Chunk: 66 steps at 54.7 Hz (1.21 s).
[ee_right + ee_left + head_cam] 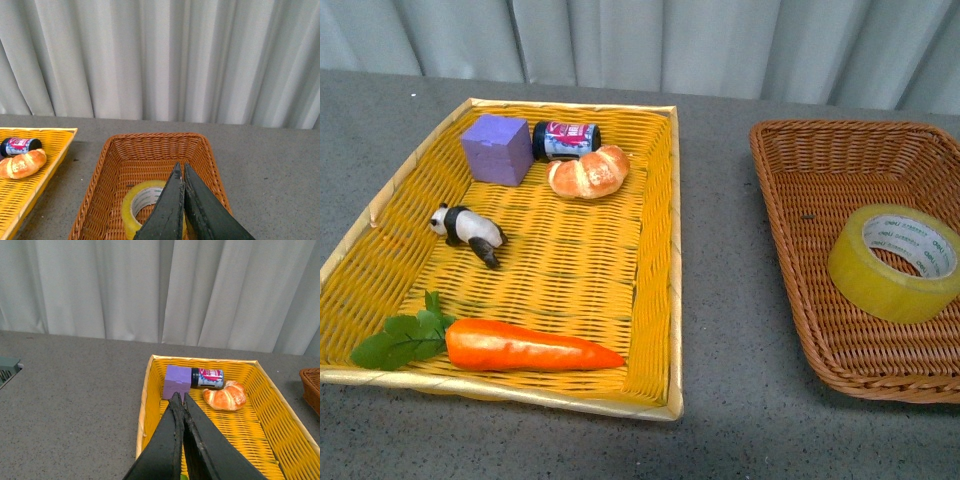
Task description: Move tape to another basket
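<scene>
The tape (895,263) is a roll of glossy, translucent yellow plastic film around a white printed core that looks like card. The basket (790,215) is brown woven wicker with a ribbed, slightly shiny weave. The tray (655,300) is bright yellow woven strips, smooth and faintly glossy, edged by a pale rim that looks like wood or bamboo. The carrot (530,347) is glossy orange plastic with matt green leaves. The croissant (588,171) has a shiny glazed finish. The purple cube (496,149) is matt and foam-like. The tabletop (720,300) is grey, speckled and matt. Pale curtain (160,55) cloth hangs in soft folds. Both grippers' fingers (176,440) (175,205) are dull black with a rough edge.
</scene>
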Tool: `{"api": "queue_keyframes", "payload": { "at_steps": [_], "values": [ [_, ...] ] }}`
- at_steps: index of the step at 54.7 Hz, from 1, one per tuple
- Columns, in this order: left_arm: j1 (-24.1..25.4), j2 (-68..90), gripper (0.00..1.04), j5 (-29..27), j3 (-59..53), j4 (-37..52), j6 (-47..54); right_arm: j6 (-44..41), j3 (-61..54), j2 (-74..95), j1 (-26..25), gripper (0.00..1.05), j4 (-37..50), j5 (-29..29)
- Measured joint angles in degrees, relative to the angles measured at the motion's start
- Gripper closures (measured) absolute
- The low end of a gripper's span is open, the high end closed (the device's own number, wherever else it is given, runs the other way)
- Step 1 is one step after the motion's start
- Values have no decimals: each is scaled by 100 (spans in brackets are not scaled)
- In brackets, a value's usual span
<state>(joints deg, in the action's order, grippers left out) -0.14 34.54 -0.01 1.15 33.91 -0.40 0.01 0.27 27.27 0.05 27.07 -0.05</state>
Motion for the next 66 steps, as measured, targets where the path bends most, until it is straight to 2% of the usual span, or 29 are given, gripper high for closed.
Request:
{"api": "queue_keyframes", "payload": {
  "at_steps": [21,41,47,53,58,66],
  "values": [
    [0,-1449,101,0,-2,-1370,0,0,0,-1145,0,104,-1108,0],
    [0,-2162,101,0,-2,-2076,0,0,0,-1722,-2,104,-1681,0],
    [0,-2343,101,-2,-2,-2258,0,-2,4,-2461,-2,104,-2618,-2],
    [0,-2514,101,0,-2,-2430,0,-2,4,-2697,-2,104,-2684,-2],
    [0,-3200,101,2,-2,-3289,0,-2,4,-2697,-2,104,-2697,-2],
    [0,-3421,101,2,-2,-3375,-2,-2,4,-2706,-2,104,-2699,-2]
  ]
}}
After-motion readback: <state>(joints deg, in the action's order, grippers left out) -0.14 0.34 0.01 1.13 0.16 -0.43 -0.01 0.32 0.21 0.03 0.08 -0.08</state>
